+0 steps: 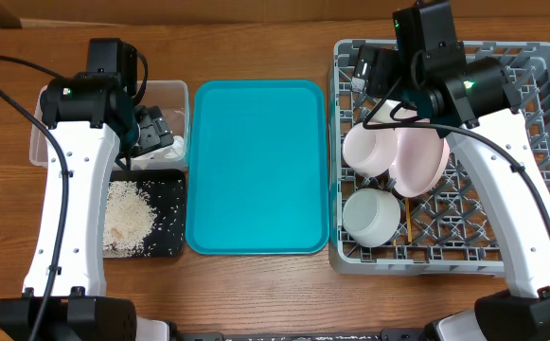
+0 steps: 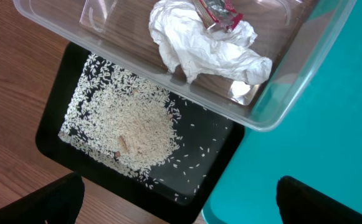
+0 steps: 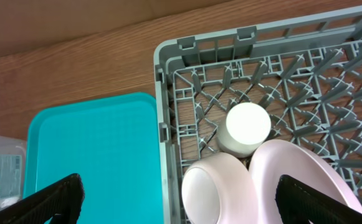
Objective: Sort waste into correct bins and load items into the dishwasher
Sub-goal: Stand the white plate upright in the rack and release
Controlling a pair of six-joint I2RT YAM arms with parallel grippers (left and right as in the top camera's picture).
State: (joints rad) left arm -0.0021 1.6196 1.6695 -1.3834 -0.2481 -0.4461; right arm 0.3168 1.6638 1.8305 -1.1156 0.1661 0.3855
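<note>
Room above teal tray [image 1: 256,170], rack [image 1: 540,133] partly crowded

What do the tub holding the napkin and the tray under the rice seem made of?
The tub looks like clear glossy plastic: the wooden table shows through its walls. The tray looks like black plastic, probably matte; white rice stands out on it.

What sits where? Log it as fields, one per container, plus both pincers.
tub: napkin, wrapper
black tray: rice
teal tray: nothing on it
rack: pink bowl, plate, white bowl, cup, chopstick
left pincer: open, above tub and black tray
right pincer: open, above rack
</note>
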